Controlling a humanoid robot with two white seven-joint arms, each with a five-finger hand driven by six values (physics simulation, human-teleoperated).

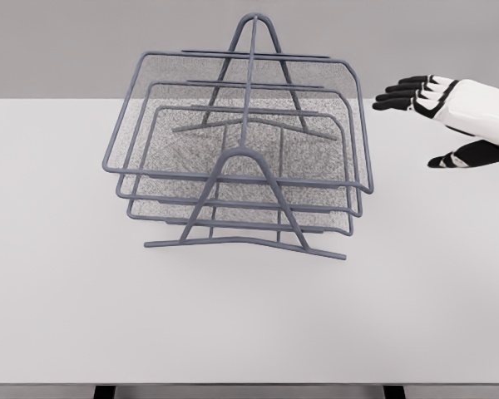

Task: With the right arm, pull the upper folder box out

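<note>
1. White table (66, 316): the wire rack stands near its middle, toward the far side.
2. Grey three-tier wire rack (245, 174): A-frame ends, mesh trays stacked and nested.
3. Upper folder box (316, 125): top tier, seated in the rack, untouched.
4. Right hand (439, 116): at the right edge, fingers spread, holding nothing, well apart from the rack.
5. Risk: tiers sit close, so fingers could hook a lower rim; the light frame probably drags along instead of the tray sliding.

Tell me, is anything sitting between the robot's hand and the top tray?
No. In the head view, only bare white table and grey background separate the open right hand from the upper tray.
</note>
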